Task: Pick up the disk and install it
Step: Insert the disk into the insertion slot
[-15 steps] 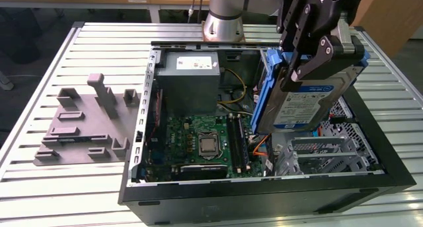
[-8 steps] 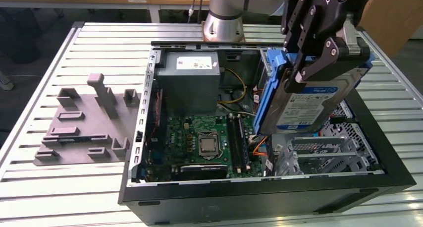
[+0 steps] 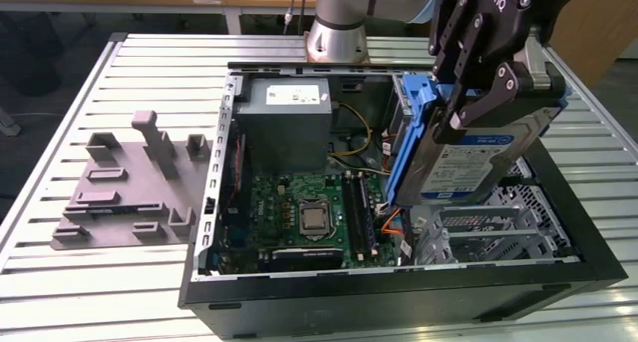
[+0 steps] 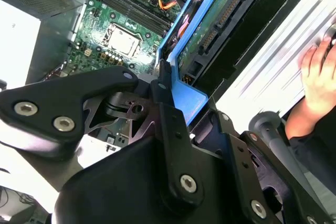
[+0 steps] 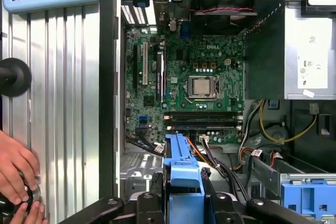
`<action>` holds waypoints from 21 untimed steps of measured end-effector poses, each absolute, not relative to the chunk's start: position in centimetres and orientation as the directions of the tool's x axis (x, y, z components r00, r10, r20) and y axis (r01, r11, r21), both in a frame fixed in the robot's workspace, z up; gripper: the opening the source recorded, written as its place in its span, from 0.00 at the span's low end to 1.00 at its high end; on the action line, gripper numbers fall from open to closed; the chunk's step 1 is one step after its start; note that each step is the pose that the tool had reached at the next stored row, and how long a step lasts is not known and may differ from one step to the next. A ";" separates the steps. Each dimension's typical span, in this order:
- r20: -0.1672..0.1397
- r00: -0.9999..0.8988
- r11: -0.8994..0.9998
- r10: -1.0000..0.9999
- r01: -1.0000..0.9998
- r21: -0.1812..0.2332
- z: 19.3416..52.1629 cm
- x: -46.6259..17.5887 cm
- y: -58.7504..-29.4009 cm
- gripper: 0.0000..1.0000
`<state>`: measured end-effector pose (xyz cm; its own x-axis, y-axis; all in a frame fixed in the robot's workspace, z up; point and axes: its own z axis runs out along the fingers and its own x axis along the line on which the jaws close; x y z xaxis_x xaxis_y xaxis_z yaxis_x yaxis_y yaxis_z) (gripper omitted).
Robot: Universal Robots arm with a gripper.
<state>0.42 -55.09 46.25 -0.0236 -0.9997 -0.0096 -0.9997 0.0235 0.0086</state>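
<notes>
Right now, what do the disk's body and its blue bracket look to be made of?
Disk: likely bare metal, going by the dull silver sheen, with a smooth printed label that looks like paper or film. Bracket: probably moulded plastic, an even matte blue.

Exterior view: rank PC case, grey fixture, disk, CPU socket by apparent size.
1. PC case
2-3. grey fixture and disk: look similar; the disk sits high above the case, likely nearer the camera, so unranked.
4. CPU socket

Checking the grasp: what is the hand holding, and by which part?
The hand holds the disk by its upper end, at the blue bracket.
</notes>
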 end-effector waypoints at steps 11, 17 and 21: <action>-0.010 -0.026 0.026 -1.000 -1.000 0.009 46.1 1.0 -55.1 0.36; -0.010 -0.026 0.026 -1.000 -1.000 0.008 46.0 1.0 -55.2 0.36; -0.010 -0.026 0.026 -1.000 -1.000 0.008 46.0 1.1 -55.4 0.36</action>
